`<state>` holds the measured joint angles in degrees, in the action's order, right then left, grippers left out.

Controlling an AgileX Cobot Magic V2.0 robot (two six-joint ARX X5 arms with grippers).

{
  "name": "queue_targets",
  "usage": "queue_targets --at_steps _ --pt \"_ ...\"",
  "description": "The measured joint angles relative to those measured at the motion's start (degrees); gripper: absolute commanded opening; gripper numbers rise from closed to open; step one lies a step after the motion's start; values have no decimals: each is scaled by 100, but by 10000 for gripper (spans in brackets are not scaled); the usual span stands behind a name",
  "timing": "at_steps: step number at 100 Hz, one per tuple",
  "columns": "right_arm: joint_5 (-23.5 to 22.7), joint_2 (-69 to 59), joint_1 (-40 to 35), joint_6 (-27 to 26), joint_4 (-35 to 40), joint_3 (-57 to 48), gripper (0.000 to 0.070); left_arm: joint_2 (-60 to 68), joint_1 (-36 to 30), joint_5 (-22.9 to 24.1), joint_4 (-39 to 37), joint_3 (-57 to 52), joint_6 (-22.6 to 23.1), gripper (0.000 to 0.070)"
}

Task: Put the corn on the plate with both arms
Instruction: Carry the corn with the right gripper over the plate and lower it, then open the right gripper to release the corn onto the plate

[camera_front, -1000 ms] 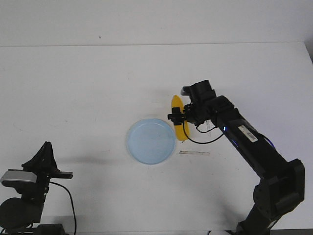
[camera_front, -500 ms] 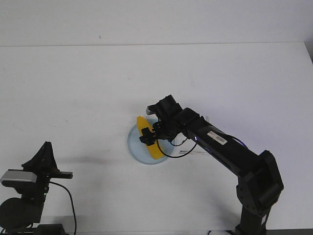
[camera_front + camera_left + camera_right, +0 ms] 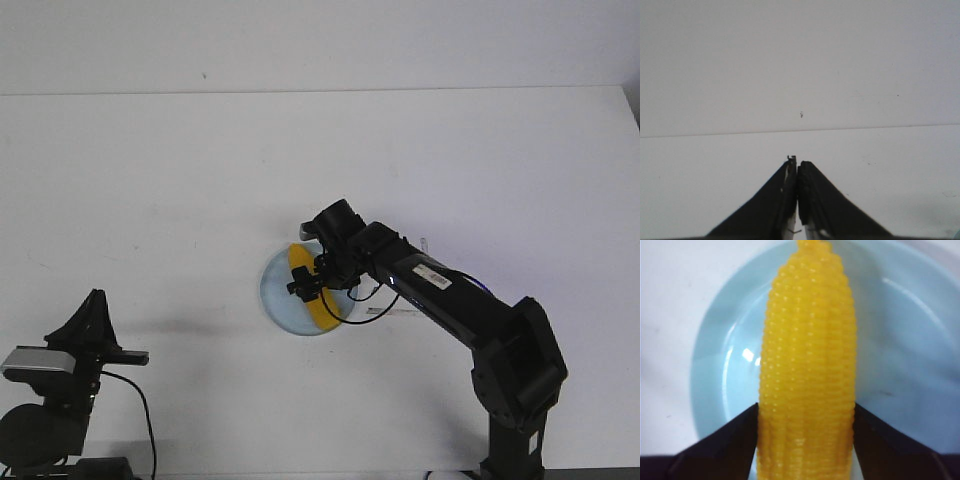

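The left end effector point(image 3: 797, 200) sits at about eight o'clock on the white worktop point(image 3: 150, 180), well apart from everything else, its two fingers pressed together with nothing between them. Toward the centre lies the plate point(image 3: 280, 295), pale blue and round. The corn point(image 3: 318, 300) lies across the plate's three o'clock half, pinched around its middle between the fingers of the right end effector point(image 3: 305, 283); whether the cob touches the plate surface is hard to judge. In the right wrist view the corn point(image 3: 807, 365) points straight away from the end effector point(image 3: 805, 450) over the plate point(image 3: 900, 340).
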<state>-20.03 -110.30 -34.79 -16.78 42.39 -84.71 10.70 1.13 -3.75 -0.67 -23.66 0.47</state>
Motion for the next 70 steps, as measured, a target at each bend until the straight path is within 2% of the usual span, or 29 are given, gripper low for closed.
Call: queue_targets --at_steps 9,20,25,51,70 --pt "11 0 0 -2 -4 0 379 0 0 0 0 0 0 1" --pt "28 0 -7 -2 -2 0 532 0 0 0 0 0 0 1" --pt "31 -2 -11 -2 -2 0 571 0 0 0 0 0 0 1" --pt "55 96 -44 -2 -136 -2 571 0 -2 0 0 0 0 1" --pt "160 765 33 4 -498 -2 570 0 -2 0 0 0 0 1"
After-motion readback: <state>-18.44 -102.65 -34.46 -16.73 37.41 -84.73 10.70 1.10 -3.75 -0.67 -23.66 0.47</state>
